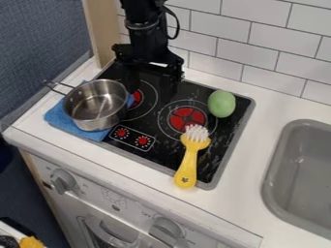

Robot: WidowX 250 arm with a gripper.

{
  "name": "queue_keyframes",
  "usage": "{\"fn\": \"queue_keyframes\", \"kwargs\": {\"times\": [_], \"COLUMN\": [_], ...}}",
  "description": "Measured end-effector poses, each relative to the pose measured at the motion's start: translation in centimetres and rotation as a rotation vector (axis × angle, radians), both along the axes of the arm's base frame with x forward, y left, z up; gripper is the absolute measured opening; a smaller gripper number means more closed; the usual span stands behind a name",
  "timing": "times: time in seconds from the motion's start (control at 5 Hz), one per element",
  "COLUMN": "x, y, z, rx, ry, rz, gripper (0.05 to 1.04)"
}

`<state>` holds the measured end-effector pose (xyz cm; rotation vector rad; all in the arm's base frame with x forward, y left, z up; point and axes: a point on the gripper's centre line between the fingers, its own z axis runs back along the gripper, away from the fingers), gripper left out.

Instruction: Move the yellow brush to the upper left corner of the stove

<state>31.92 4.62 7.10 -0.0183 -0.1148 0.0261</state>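
– Layout, far left of claw (150, 89)?

– Blue cloth (55, 116), left of claw and toward the front, partly under the pot. Metal pot (97, 114) on top: upright, open, handle (61, 85) pointing away from claw, toward the back left. Below these, on the front panel: grey dial (63, 181).

– Items nearer claw, left side?

– Left burner (137, 98), red at center, close to claw and partly behind the pot. Farther forward of claw: control marking (132, 138) with two red spots, just right of the pot.

– State of claw?

– Released: fingers apart, pointing down, nothing between. Location: over the back left part of the black stove (161, 157).

– Location of yellow brush (188, 167)?

– Right of claw and well forward, apart from it. Orientation: lying on the stove, white bristles (196, 131) at the end nearer claw, over the front part of the right burner (178, 118). Handle directed away from claw, tip at the stove's front edge.

– Items farther right of claw?

– Green oval object (221, 104), on the stove near its right edge, beyond the burner, not touching the brush. Next, white counter (262, 133). Farthest right of claw: grey sink (277, 140), set into the counter. Behind: white tiled wall (226, 53).
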Motion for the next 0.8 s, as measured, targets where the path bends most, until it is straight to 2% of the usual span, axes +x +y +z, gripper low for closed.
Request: {"fn": "queue_keyframes", "kwargs": {"times": [0.2,0.4,0.6,0.8], "x": [-0.4,-1.5,-3.2,-5.0], "y": [-0.1,-2.2,-3.0,-5.4], "z": [-1.1,-1.4,-0.2,-0.2], "rx": [-0.007,0.014,0.028,0.063], "ry": [0.037,0.064,0.059,0.068], "rz": [0.011,-0.023,-0.002,-0.041], "gripper": [0.999,0.999,0.999,0.999]}}
